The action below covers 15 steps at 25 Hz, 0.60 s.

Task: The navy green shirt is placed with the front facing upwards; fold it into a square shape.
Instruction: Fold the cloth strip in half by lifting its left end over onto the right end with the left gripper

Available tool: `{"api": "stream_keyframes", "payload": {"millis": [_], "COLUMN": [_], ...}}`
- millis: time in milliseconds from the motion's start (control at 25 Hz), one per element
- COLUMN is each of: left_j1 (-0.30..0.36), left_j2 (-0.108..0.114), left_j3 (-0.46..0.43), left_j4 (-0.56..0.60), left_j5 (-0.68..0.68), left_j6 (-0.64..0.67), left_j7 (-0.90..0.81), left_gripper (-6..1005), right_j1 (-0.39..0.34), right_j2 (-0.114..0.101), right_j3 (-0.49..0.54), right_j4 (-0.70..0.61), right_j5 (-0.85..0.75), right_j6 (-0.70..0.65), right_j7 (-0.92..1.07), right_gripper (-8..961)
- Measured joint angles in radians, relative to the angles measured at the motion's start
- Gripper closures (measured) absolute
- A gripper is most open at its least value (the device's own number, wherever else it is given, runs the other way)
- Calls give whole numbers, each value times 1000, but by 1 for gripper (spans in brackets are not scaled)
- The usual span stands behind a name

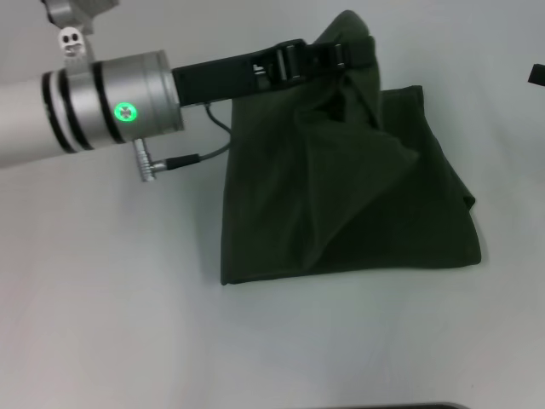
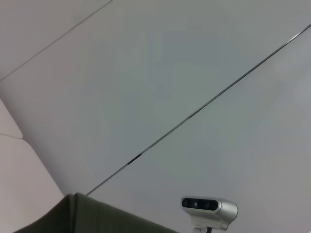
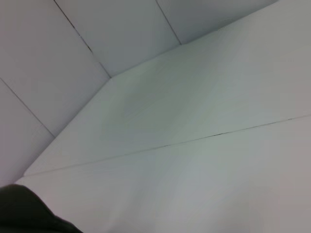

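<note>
- We find the navy green shirt (image 1: 349, 213) lying on the white worktop (image 1: 111, 324), right of its middle and nearer the far edge than the near one.
- The cloth is dark olive, plain on the faces shown; we see no lettering and no neck label.
- It is already folded into a rough rectangle of several layers: the near edge runs fairly straight, the left edge stands nearly square to it, and the right side bulges where the layers curl over.
- One layer is raised at the far edge into a peak, with diagonal creases fanning from it down across the top of the stack.
- The left gripper (image 1: 345, 53) sits at that peak, its black jaws clamped on the lifted fabric; the silver arm reaches in from the worktop's left side, and a grey cable (image 1: 204, 153) hangs beneath it.
- In the left wrist view a strip of the shirt (image 2: 92, 216) shows against pale wall panels, with a silver camera (image 2: 209, 206) beyond.
- The right gripper (image 1: 536, 75) shows only as a dark sliver at the worktop's right edge; we cannot tell how its jaws stand.
</note>
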Motion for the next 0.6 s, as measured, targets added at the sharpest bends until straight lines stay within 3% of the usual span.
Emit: {"api": "stream_keyframes", "payload": {"millis": [400, 600], "left_j1": [-67, -74], "left_j2": [-4, -4], "left_j3": [-7, -15], "left_j4": [-257, -316], "left_j5": [-27, -51], "left_j6": [-157, -201], "left_j7": [163, 215], "left_gripper": [838, 833], "right_j1": [-20, -16], "right_j2": [-10, -7], "right_j3": [1, 1], "right_j4": [0, 0], "right_j5": [1, 2], "right_j6": [-3, -3], "right_j7": [0, -1], "right_gripper": [928, 927]}}
